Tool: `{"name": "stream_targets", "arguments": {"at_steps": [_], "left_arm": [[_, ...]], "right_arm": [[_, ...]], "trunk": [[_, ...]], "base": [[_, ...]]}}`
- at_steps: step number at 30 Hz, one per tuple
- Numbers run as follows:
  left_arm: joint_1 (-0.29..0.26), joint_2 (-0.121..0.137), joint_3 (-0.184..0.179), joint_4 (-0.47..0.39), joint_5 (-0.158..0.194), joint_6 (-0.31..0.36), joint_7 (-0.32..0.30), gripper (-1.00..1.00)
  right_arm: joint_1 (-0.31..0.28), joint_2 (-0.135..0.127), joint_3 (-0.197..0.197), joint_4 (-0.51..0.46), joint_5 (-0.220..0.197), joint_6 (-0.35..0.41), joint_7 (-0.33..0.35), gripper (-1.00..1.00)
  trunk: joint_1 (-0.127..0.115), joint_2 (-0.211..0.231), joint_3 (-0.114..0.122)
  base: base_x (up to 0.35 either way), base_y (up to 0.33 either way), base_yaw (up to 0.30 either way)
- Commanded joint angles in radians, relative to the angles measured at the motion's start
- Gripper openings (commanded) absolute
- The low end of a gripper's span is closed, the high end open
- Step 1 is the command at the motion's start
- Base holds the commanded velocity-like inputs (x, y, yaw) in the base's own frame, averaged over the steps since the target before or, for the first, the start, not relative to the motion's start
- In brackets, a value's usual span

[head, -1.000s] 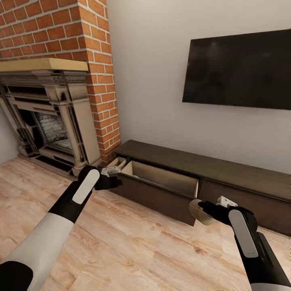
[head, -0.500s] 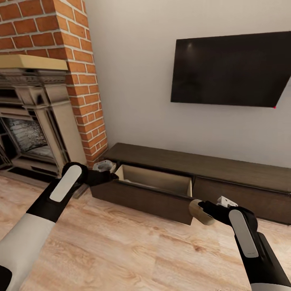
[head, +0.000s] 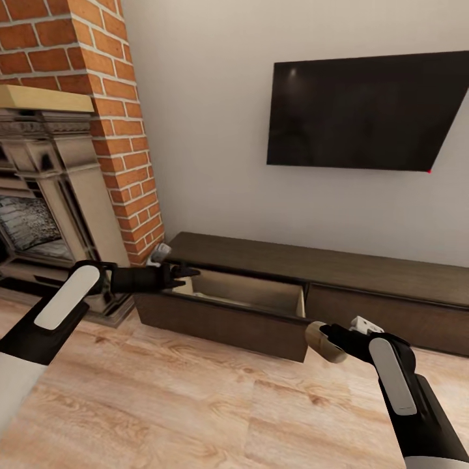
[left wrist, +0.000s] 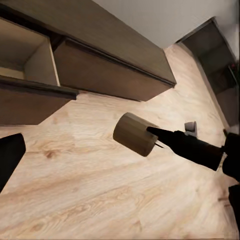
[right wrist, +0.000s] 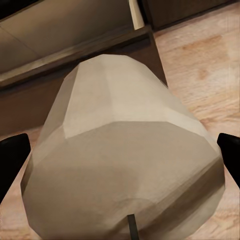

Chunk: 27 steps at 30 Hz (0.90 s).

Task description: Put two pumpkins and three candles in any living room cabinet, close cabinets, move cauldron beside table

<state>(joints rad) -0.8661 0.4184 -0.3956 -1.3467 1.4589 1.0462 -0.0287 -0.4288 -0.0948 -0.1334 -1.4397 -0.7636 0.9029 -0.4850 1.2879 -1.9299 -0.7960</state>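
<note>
Candle [head: 324, 341] clamped between the right gripper [head: 333, 340] jaws looks stubby, rigid, light; left gripper [head: 184, 272] jaw gap unclear

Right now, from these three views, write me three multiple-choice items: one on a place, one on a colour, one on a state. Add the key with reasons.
1. Where is the candle?
A. Inside the drawer
B. In the right gripper, above the floor
C. On the fireplace mantel

2. What colour is the inside of the open drawer?
A. Pale beige
B. Red
C. Black

3. What state is the cabinet in?
A. All fronts shut
B. Its left drawer pulled out
C. Tipped over

Key: 1 B, the right wrist view has the candle between the fingertips, outside the drawer. 2 A, its inner walls show beige against the dark brown front. 3 B, the left drawer juts forward while the right front sits flush.
</note>
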Motion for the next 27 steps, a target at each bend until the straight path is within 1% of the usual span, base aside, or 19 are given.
{"name": "stream_targets", "arguments": {"at_steps": [1,3,5,8,12,15,17,18,19,22,23,24,25,27], "left_arm": [[-0.001,0.004,-0.002,0.002,-0.002,0.001,-0.023,1.0],[-0.001,0.011,-0.003,0.005,-0.002,0.001,-0.068,1.0],[-0.001,0.016,-0.003,0.008,-0.003,0.001,-0.096,1.0],[-0.001,0.019,-0.003,0.02,-0.004,0.001,-0.12,1.0],[-0.001,0.021,-0.004,0.047,-0.006,0.001,-0.176,1.0],[-0.001,0.032,-0.007,0.064,-0.009,0.001,-0.243,1.0],[-0.001,0.037,-0.015,0.067,-0.018,0.001,-0.267,1.0],[-0.001,0.038,-0.021,0.069,-0.024,0.001,-0.28,1.0],[-0.001,0.041,-0.031,0.072,-0.039,0.001,-0.308,1.0],[-0.001,0.043,-0.04,0.075,-0.07,0.001,-0.357,1.0],[-0.001,0.044,-0.043,0.076,-0.095,0.001,-0.39,1.0],[-0.001,0.044,-0.044,0.077,-0.109,0.001,-0.406,1.0],[-0.001,0.044,-0.046,0.082,-0.135,0.001,-0.435,1.0],[-0.001,0.044,-0.047,0.089,-0.156,0.001,-0.46,1.0]], "right_arm": [[-0.001,0.0,0.0,-0.001,-0.011,0.002,-0.01,-1.0],[-0.001,0.0,0.0,-0.001,-0.012,0.002,-0.009,-1.0],[-0.001,0.0,0.0,-0.001,-0.012,0.002,-0.009,-1.0],[-0.001,0.0,0.0,-0.002,-0.013,0.002,-0.009,-1.0],[-0.001,0.001,0.001,-0.001,-0.014,0.002,-0.009,-1.0],[-0.001,0.001,0.002,-0.002,-0.014,0.002,-0.009,-1.0],[-0.001,0.001,0.002,-0.001,-0.014,0.002,-0.009,-1.0],[-0.001,0.001,0.003,-0.001,-0.014,0.002,-0.009,-1.0],[-0.001,0.001,0.003,-0.001,-0.014,0.002,-0.009,-1.0],[-0.001,0.001,0.002,-0.002,-0.014,0.002,-0.009,-1.0],[-0.001,0.001,0.002,-0.002,-0.014,0.002,-0.009,-1.0],[-0.001,0.001,0.002,-0.002,-0.014,0.002,-0.009,-1.0],[-0.001,0.001,0.002,-0.001,-0.014,0.002,-0.009,-1.0],[-0.001,0.001,0.002,-0.001,-0.014,0.002,-0.009,-1.0]], "trunk": [[0.0,0.0,-0.001],[0.0,0.0,-0.001],[0.0,0.0,-0.001],[0.0,0.0,-0.001],[0.0,0.0,-0.001],[0.0,0.0,-0.001],[0.0,0.0,-0.001],[0.0,0.0,-0.001],[0.0,0.0,-0.001],[0.0,0.0,-0.001],[0.0,0.0,-0.001],[0.0,0.0,-0.001],[0.0,0.0,-0.001],[0.0,0.0,-0.001]], "base": [[0.16,0.112,-0.004],[0.199,0.141,-0.002],[0.241,0.172,-0.001],[0.259,0.185,0.0],[0.271,0.193,0.0],[0.283,0.195,-0.057],[0.287,0.195,-0.163],[0.288,0.196,-0.198],[0.289,0.199,-0.232],[0.286,0.207,-0.254],[0.276,0.223,-0.273],[0.273,0.228,-0.277],[0.269,0.235,-0.283],[0.266,0.239,-0.286]]}}
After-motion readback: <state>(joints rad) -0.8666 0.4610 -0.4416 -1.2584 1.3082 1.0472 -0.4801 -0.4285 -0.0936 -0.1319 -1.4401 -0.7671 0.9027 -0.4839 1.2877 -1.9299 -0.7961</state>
